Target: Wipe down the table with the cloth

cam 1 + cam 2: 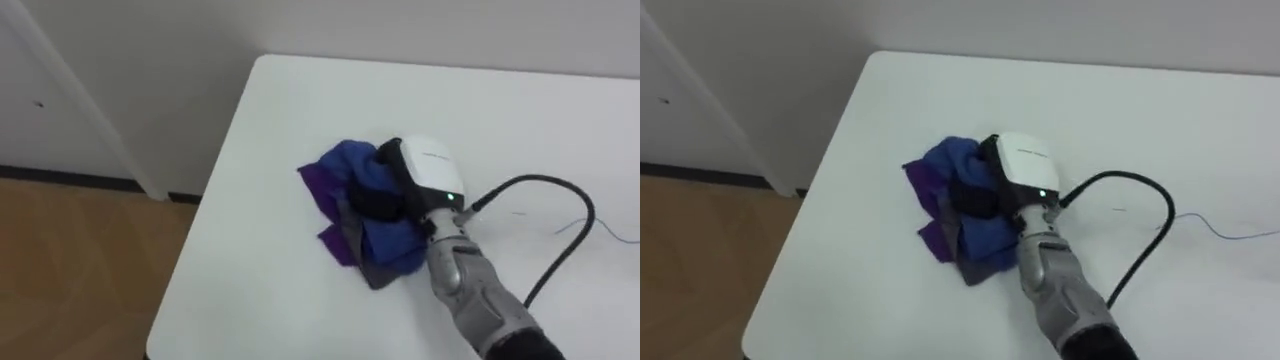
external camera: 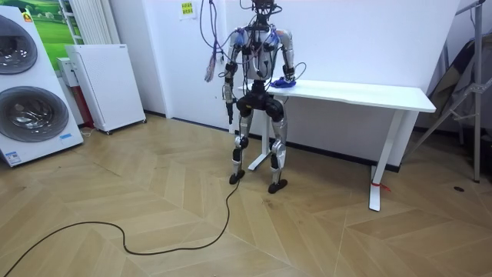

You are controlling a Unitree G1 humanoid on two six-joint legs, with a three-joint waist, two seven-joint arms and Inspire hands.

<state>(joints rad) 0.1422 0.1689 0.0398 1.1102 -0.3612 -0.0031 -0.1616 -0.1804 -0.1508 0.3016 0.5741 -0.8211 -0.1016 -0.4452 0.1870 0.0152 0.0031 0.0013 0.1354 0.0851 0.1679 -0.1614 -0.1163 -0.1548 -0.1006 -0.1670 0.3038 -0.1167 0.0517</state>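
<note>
A crumpled blue and purple cloth (image 1: 345, 180) lies on the white table (image 1: 300, 90) near its left end. My right hand (image 1: 425, 172) comes in from the lower right and is shut on the cloth, holding a fold of it between its dark fingers. In the room view I stand at the table's (image 2: 361, 94) left end, facing the wall, with the right hand on the cloth (image 2: 281, 82). My left hand (image 2: 228, 109) hangs by my side there, too small to read.
The table's left edge (image 1: 195, 240) drops to wooden floor (image 1: 80, 270); a white wall stands behind. A thin pen line marks the tabletop at right. Washing machines (image 2: 27, 92) and a white cabinet (image 2: 104, 85) stand at the room view's left.
</note>
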